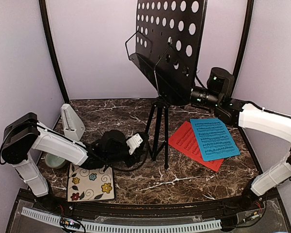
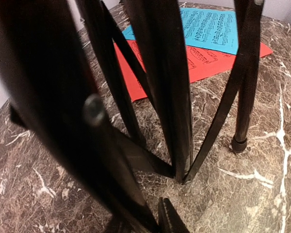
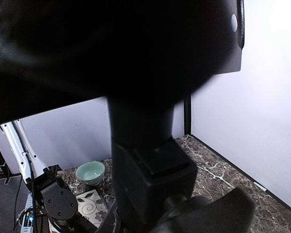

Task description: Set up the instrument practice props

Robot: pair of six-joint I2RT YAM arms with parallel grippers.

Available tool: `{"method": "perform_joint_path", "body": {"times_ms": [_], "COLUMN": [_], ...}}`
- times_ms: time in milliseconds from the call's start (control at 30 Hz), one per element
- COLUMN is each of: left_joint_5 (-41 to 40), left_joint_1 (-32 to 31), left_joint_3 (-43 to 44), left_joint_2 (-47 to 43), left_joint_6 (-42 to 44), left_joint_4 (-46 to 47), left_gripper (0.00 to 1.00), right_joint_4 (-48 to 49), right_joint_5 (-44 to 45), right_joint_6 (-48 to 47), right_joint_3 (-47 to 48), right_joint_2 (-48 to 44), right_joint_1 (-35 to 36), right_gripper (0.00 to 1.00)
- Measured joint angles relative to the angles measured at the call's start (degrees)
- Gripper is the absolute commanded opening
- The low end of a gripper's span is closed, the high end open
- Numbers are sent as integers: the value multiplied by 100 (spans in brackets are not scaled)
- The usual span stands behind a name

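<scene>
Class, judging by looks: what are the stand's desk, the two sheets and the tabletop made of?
Stand desk: probably black painted metal, punched round holes. Blue sheet, red sheet: matte paper, printed. Tabletop: dark marble look, white veins; maybe laminate.

High overview, both wrist cameras near stand [image 1: 157, 53]

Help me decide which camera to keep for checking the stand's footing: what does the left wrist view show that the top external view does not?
Only the left wrist view: a close look at one rubber-tipped foot standing on the marble table, and the spot low down where the braces meet.

Only the top external view: the stand's perforated desk, the metronome, the floral tile and the green bowl.

Both: the tripod legs, the blue sheet overlapping the red sheet, and the marble table.
</scene>
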Motion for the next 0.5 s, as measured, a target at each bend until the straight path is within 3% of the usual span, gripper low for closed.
{"method": "perform_joint_path", "body": {"times_ms": [200,500], "left_joint_5": [-310,-763], "left_joint_1": [55,87], "left_joint_3": [0,13], "left_joint_2": [0,0], "left_joint_6": [-22,334], "left_joint_4": [-7,74], "left_gripper": [5,0], "right_joint_4": [-197,-531], "right_joint_5": [83,103], "right_joint_6": [-295,-623], "right_joint_3": [160,431], "right_joint_2": [-4,-4], "right_joint_1": [11,50], "right_gripper": [0,0]}}
